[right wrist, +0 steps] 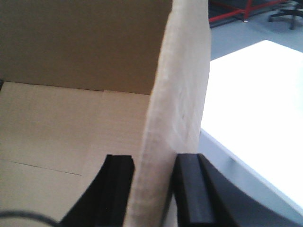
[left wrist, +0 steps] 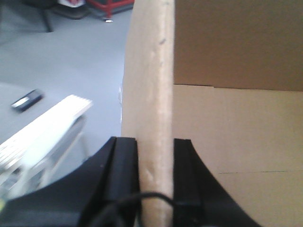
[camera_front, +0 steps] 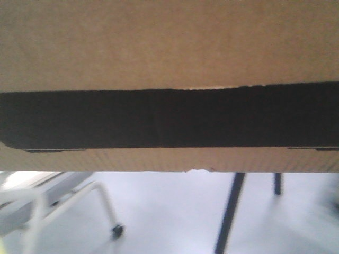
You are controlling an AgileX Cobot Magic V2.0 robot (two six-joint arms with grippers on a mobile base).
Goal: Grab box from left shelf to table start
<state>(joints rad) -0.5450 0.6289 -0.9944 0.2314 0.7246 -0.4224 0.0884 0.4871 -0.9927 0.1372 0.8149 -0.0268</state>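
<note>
The brown cardboard box (camera_front: 169, 42) fills the upper part of the front view, with its black printed band (camera_front: 169, 119) across the middle; no lettering shows. My left gripper (left wrist: 155, 156) is shut on the box's left wall (left wrist: 151, 85), one finger inside, one outside. My right gripper (right wrist: 154, 170) is shut on the box's right wall (right wrist: 182, 85) the same way. The box's open inside shows in both wrist views. A bright white table (right wrist: 258, 99) lies to the right of the box, below it. The shelf is out of view.
A white metal cart frame with a caster (camera_front: 117, 229) stands lower left in the front view. Dark table legs (camera_front: 230, 211) rise from the pale floor. In the left wrist view a white slatted object (left wrist: 42, 132) and a small dark device (left wrist: 27, 100) lie below.
</note>
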